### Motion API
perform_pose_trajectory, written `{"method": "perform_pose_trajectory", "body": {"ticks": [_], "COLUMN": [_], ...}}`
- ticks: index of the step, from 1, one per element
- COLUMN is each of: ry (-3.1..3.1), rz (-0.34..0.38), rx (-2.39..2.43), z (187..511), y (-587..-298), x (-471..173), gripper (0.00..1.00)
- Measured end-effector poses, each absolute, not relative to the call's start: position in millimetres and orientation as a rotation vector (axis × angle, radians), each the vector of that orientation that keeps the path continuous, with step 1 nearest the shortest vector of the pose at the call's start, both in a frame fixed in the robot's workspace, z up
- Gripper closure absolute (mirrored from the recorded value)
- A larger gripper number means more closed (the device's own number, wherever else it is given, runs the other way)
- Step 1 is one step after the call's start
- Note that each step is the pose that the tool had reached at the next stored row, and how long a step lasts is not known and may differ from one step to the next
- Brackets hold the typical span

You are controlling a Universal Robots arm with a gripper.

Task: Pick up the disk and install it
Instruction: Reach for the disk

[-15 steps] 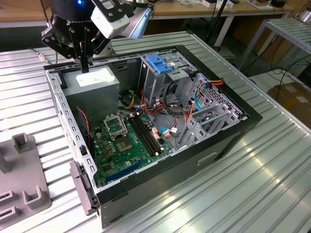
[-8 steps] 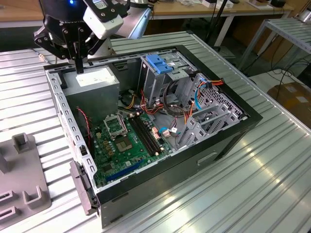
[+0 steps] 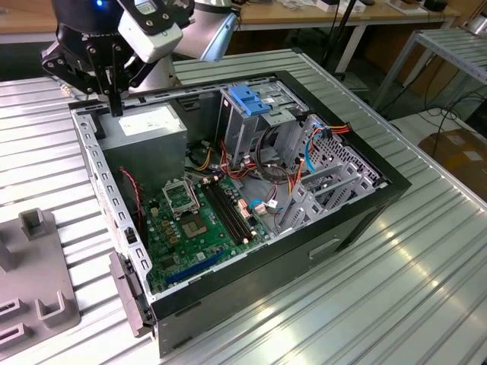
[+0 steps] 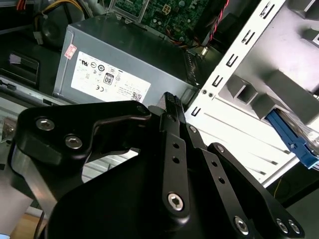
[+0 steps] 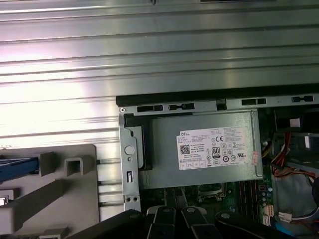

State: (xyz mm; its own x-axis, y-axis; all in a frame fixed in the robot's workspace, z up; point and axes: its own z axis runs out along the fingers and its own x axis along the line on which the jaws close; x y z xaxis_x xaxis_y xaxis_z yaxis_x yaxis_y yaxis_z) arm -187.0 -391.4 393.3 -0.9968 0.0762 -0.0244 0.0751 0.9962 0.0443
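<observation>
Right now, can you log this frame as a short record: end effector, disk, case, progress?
end effector: shut, empty, over the case corner by the power supply
disk: blue rail visible in both wrist views, at the grey fixture, outside the computer case
computer case: side open, motherboard exposed
progress: disk not yet picked up

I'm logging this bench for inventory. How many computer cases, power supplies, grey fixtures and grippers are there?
computer case: 1
power supply: 1
grey fixture: 1
gripper: 1
Total: 4
</observation>
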Motion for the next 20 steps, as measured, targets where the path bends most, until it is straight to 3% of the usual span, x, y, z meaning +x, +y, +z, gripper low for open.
{"method": "perform_pose_trajectory", "body": {"ticks": [20], "ry": [3.113], "rz": [0.068], "rx": [0.118], "z": [393], "y": [-390], "x": [-211], "gripper": [0.9]}}
